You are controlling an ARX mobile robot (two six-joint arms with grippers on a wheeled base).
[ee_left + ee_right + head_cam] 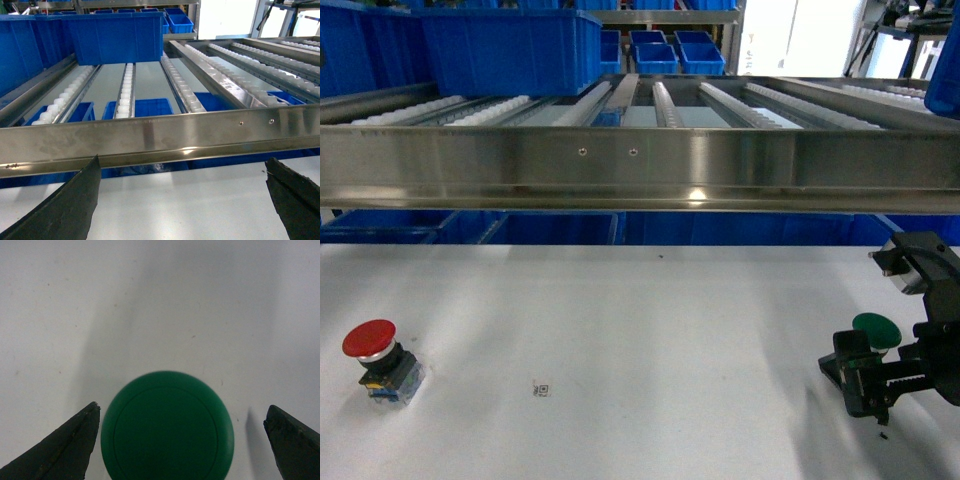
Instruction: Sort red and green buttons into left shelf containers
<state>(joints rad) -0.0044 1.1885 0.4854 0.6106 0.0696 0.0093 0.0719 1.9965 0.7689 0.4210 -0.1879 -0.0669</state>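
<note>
Between the spread-open right gripper (182, 440) fingers sits the green button (167, 425), nearer the left finger, so an off-centre close could tip or skid it on the surface (650, 330); left gripper (182, 200) gapes idle, red button (375, 355) far off.

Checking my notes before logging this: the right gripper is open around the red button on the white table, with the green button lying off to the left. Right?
Colours are swapped. The head view shows the right gripper open around the green button, and the red button lies off to the left on the table.
</note>
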